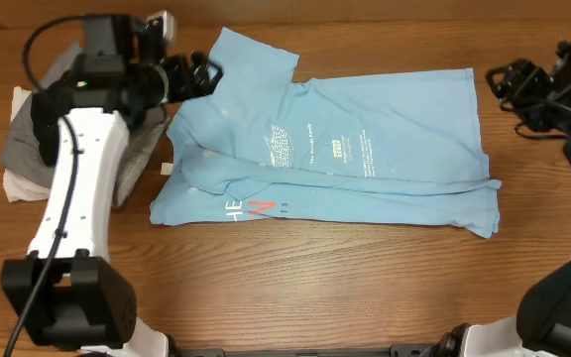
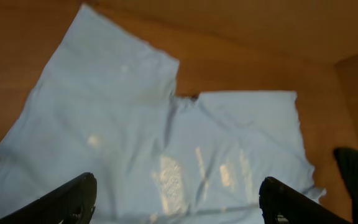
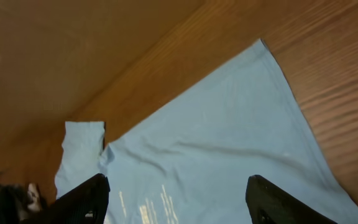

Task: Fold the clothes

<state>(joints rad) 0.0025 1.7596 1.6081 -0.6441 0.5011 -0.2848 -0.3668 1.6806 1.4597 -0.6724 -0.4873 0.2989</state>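
T-shirt (image 1: 365, 159) lies half-folded mid-table, left gripper (image 1: 194, 75) at ten o'clock and right gripper (image 1: 512, 81) at two, both spread.

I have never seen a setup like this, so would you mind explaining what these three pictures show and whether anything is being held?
Two robot arms sit at a wooden table. The wide picture looks down from above; the other two come from a camera on each wrist, with dark fingers at the bottom edge. A light blue T-shirt, partly folded, lies on the table, with a heap of grey and white clothes beside it. The left gripper hangs over the shirt's sleeve end, the right gripper over the opposite end. Both are open and hold nothing.
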